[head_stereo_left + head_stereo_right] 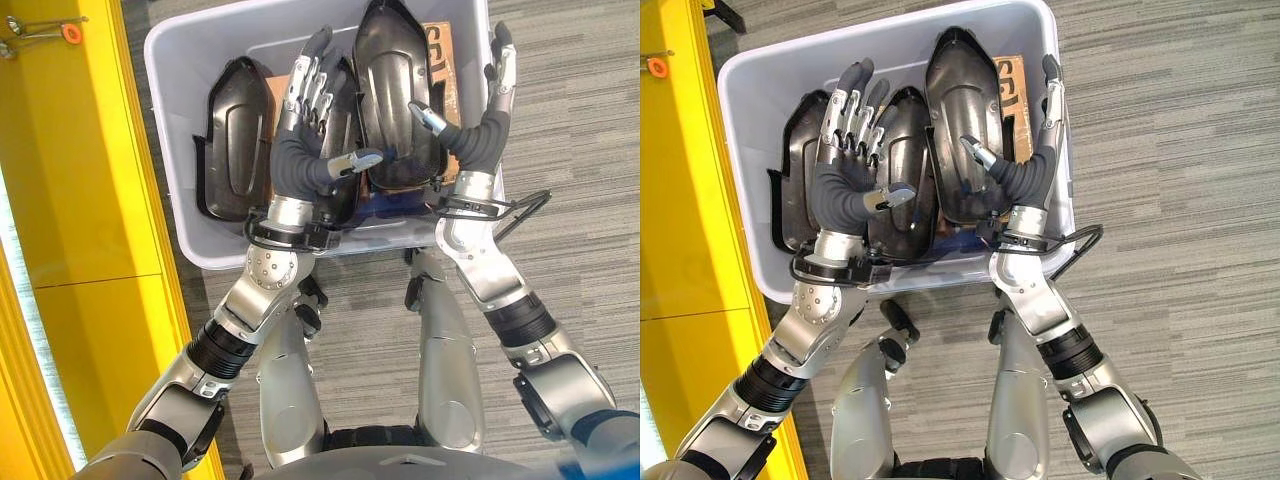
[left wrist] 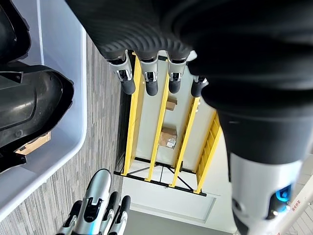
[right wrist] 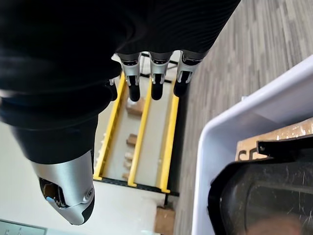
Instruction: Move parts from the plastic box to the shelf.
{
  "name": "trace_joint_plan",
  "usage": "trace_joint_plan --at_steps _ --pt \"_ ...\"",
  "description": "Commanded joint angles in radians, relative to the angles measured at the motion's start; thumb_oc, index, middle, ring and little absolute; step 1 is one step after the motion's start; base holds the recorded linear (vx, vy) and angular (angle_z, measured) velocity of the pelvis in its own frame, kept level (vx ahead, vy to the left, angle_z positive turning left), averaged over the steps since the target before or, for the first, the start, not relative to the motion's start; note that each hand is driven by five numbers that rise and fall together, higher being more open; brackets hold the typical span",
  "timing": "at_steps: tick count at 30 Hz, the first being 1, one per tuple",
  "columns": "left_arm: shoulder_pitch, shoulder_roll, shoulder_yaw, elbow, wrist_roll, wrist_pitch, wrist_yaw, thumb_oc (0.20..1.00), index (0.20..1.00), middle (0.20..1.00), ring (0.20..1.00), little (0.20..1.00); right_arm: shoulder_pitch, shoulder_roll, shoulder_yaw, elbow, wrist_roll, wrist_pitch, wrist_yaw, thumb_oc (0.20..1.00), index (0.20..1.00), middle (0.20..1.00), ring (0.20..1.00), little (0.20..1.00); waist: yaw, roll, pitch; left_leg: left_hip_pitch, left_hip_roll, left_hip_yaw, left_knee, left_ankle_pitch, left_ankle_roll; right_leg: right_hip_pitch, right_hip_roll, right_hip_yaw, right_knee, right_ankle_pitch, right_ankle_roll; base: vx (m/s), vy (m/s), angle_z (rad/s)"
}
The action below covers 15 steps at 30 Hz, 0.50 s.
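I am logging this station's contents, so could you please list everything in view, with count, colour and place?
plastic box: one, pale grey, on the floor in front of the robot
parts: three visible, black moulded shells, side by side inside the plastic box
cardboard: one brown piece, under the parts at the box's right side
shelf: one, yellow, along the robot's left
floor: grey striped carpet
left hand: open, above the middle part
right hand: open, at the box's right wall

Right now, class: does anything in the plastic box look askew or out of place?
One black part in the plastic box lies tilted, propped on its neighbours over a cardboard piece. Nothing looks spilled or broken.
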Motion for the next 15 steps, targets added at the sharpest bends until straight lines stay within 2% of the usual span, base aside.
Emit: trace_joint_plan --at_steps 1,10,11,12,15 --pt "0.016 0.039 0.003 -0.085 0.037 -0.034 -0.003 1.000 1.000 1.000 1.000 1.000 -0.026 0.018 -0.017 -0.127 -0.022 -0.055 -0.017 1.000 1.000 1.000 1.000 1.000 -0.001 0.003 -0.035 -0.055 -0.025 0.020 0.004 -0.021 -0.018 0.000 0.013 -0.024 0.101 -0.204 0.088 0.00 0.000 0.00" --pt "0.016 0.039 0.003 -0.085 0.037 -0.034 -0.003 1.000 1.000 1.000 1.000 1.000 -0.026 0.018 -0.017 -0.127 -0.022 -0.055 -0.017 1.000 1.000 1.000 1.000 1.000 -0.001 0.003 -0.035 -0.055 -0.025 0.020 0.004 -0.021 -0.018 0.000 0.013 -0.024 0.101 -0.204 0.088 0.00 -0.008 0.00" --pt "0.016 0.025 -0.007 -0.058 0.050 -0.008 0.004 1.000 1.000 1.000 1.000 1.000 0.011 0.029 -0.044 -0.076 0.011 -0.040 -0.016 1.000 1.000 1.000 1.000 1.000 -0.010 -0.006 -0.035 -0.071 -0.020 0.019 0.005 -0.018 -0.025 -0.017 0.009 -0.027 0.096 -0.195 0.090 0.05 -0.189 0.00" --pt "-0.004 0.013 -0.026 -0.015 0.035 0.003 -0.004 1.000 1.000 1.000 1.000 1.000 -0.008 0.031 -0.031 0.054 0.075 -0.012 -0.004 1.000 1.000 1.000 1.000 1.000 0.001 -0.009 -0.035 -0.084 -0.019 0.013 0.008 -0.011 -0.029 -0.028 0.006 -0.030 0.091 -0.184 0.085 0.05 -0.208 -0.02" --pt "-0.035 0.008 -0.025 0.006 0.023 0.009 0.013 1.000 1.000 1.000 1.000 1.000 -0.048 0.029 -0.031 0.111 0.091 -0.017 -0.015 1.000 1.000 1.000 1.000 1.000 0.006 -0.002 -0.035 -0.110 -0.015 0.003 0.014 -0.008 -0.032 -0.049 0.004 -0.035 0.093 -0.178 0.085 0.03 -0.082 0.10"
